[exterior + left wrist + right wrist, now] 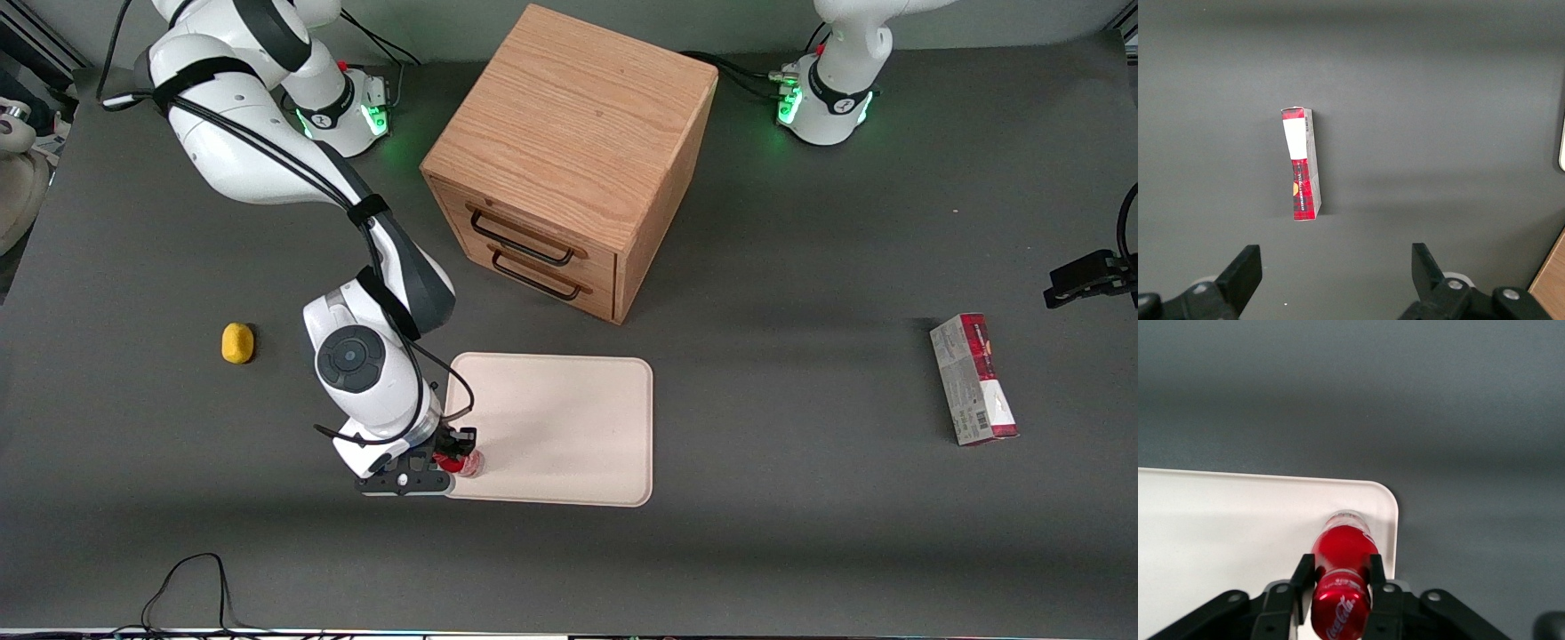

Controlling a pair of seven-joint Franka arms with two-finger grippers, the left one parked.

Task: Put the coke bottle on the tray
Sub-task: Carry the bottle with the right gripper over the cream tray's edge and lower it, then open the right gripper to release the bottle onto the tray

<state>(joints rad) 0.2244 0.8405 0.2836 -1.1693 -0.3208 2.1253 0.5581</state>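
Note:
The coke bottle [466, 463] is a small red bottle with white script, gripped around its body by my right gripper [453, 455]. In the right wrist view the two black fingers [1303, 577] press against the coke bottle [1341, 577] from both sides, and its silvery base points down at the tray [1218, 520]. The bottle is over the corner of the pale cream tray [569, 427] that is nearest the front camera and toward the working arm's end. I cannot tell whether the base touches the tray.
A wooden drawer cabinet [569, 160] stands farther from the front camera than the tray. A small yellow object [237, 343] lies toward the working arm's end. A red-and-grey carton box [973, 380] [1301, 163] lies toward the parked arm's end. A black cable [191, 587] loops near the front edge.

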